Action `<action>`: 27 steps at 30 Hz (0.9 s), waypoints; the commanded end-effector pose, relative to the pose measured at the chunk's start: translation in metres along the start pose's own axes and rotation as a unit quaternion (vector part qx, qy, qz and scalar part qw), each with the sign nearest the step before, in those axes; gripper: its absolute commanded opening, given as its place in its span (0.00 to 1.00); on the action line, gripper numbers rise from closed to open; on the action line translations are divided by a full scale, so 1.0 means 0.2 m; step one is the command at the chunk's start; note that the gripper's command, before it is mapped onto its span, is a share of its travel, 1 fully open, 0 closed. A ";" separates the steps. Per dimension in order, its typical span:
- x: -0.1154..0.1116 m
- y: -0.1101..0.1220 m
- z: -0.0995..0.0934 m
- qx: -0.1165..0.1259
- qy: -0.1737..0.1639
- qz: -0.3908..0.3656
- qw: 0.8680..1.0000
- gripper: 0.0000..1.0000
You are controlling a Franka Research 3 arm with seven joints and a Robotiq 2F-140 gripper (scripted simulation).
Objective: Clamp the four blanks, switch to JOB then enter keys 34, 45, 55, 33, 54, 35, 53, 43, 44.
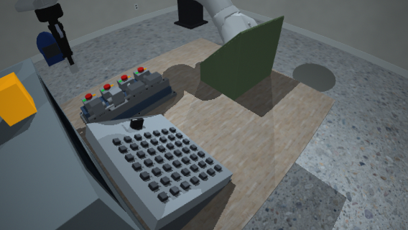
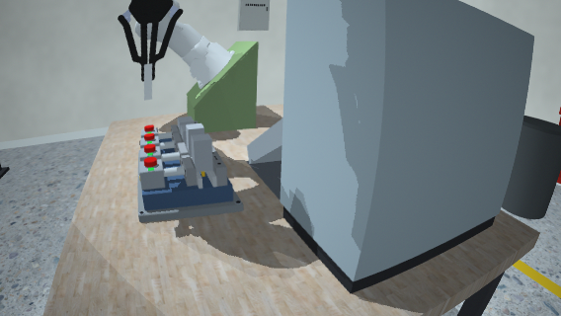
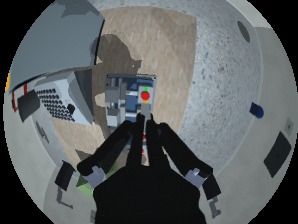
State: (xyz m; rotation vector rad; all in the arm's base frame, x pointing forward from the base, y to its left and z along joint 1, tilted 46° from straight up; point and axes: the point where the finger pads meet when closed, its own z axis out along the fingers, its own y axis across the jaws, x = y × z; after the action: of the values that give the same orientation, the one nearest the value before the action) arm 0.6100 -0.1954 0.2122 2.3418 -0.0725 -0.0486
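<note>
The gripper (image 1: 72, 64) (image 2: 148, 79) (image 3: 145, 116) is shut, high above the vise row; a narrow pale strip shows at its tips. The four-station vise base (image 1: 134, 105) (image 2: 188, 198) carries four red-knobbed valves, including the end valve (image 1: 88, 96) (image 2: 150, 161) (image 3: 145, 95). Green shows at the valve blocks, and amber beside the knobs. Grey blocks fill the jaws; a tall one (image 2: 201, 153) rises above the nearest jaws. I cannot tell how squarely each blank sits. The keys (image 1: 159, 158) are dark, and the black selector (image 1: 136, 123) (image 3: 71, 108) is on the sloped panel.
The orange lamp (image 1: 16, 100) on the grey cabinet (image 1: 43, 154) (image 2: 331, 148) looks bright. The cabinet stands beside the panel and vises. The green slanted panel (image 1: 237, 68) (image 2: 229, 99) stands at the far end of the wooden table (image 1: 223, 122) (image 2: 99, 247).
</note>
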 end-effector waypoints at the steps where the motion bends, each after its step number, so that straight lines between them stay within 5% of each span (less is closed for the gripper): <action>1: -0.02 0.01 -0.02 -0.002 -0.007 0.001 1.000 0.00; 27: -0.02 0.01 -0.03 -0.002 -0.007 0.001 1.000 0.00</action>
State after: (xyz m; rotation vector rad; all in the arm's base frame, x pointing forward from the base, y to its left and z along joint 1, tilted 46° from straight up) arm 0.6051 -0.1935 0.2167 2.3371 -0.0817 -0.0672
